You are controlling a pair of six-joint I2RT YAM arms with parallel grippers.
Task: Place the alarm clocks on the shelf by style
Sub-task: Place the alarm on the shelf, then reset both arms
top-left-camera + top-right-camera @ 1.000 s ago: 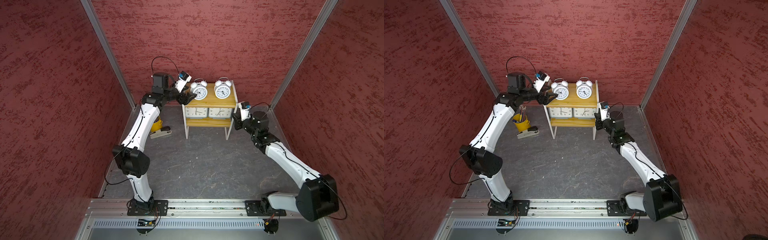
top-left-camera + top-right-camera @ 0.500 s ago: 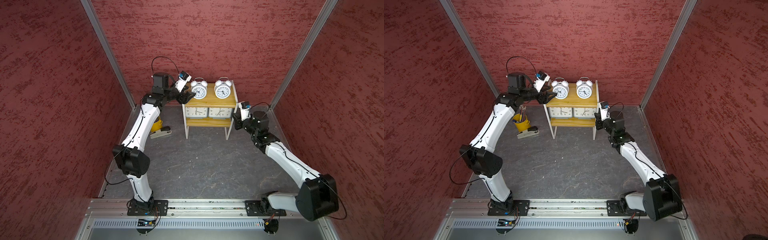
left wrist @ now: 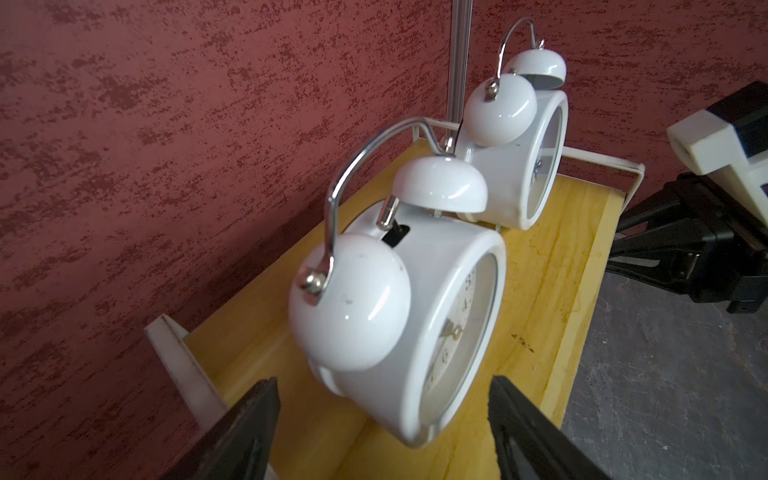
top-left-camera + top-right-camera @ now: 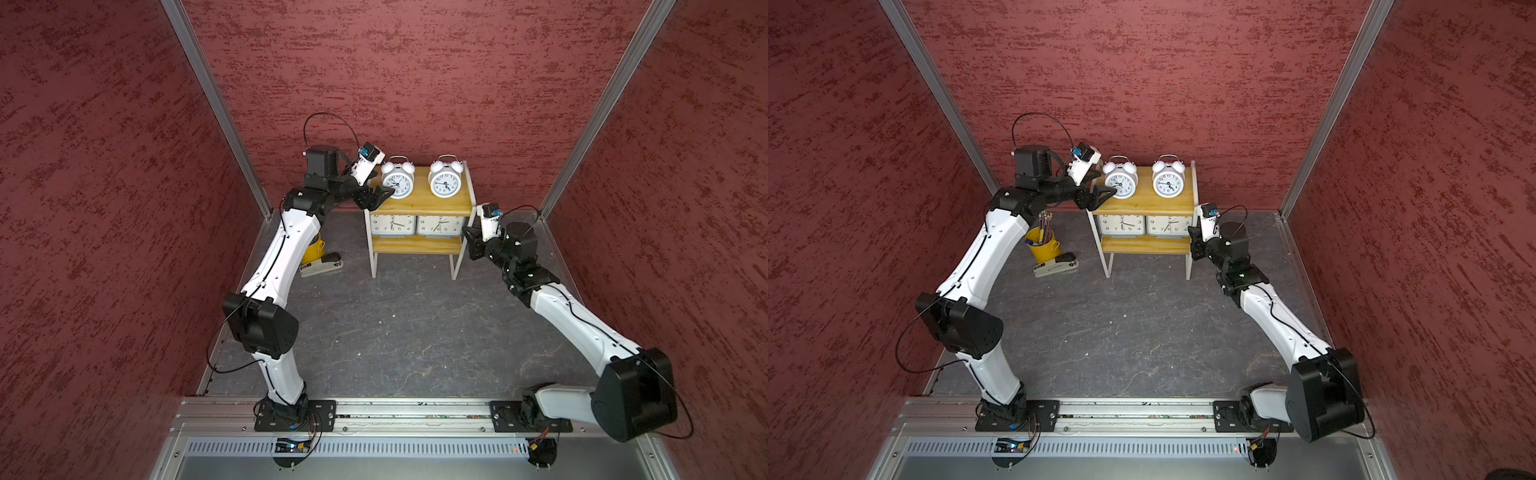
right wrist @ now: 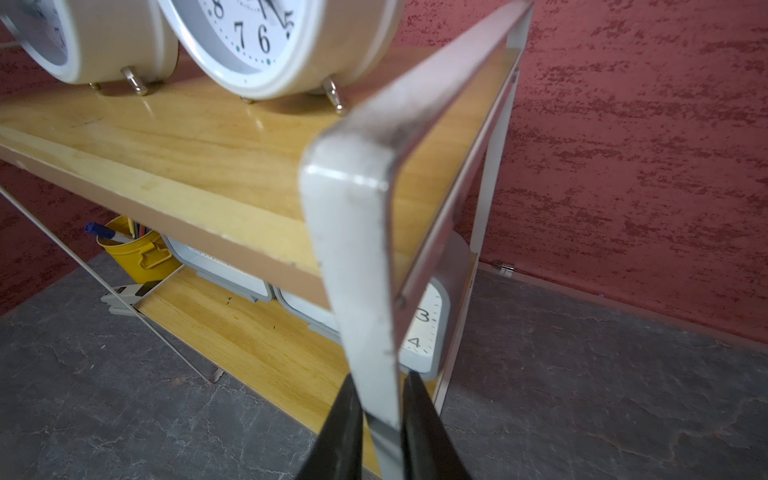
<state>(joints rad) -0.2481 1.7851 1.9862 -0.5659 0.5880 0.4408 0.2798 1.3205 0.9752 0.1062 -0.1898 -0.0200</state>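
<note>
Right now your left gripper (image 4: 380, 195) stands wide open at the left end of the shelf (image 4: 419, 203), which sits just above the centre of both top views on the dark tabletop (image 4: 395, 332). The white twin-bell clock (image 4: 397, 183) stands upright on the top board directly ahead of that gripper. In the left wrist view it sits between the two black fingers (image 3: 249, 415), and a strip of yellow board shows on either side, so neither finger touches it. A second twin-bell clock (image 4: 445, 181) stands beside it, further right in the frame, upright and facing front, with a small gap between the two.

On the lower board you have the two grey clocks (image 4: 392, 225) side by side, faces forward.

Your right gripper (image 4: 467, 243) is at the shelf's right end, level with the lower tier. In the right wrist view its jaws are set narrow, one on each side of the white front leg (image 5: 365, 291) and close against it. You cannot tell whether they press the leg or merely flank it. The nearer grey clock lies just behind that leg.

A yellow pen cup (image 4: 1044, 249) and a stapler (image 4: 1057, 266) sit on the tabletop left of the shelf, beneath the left arm.
</note>
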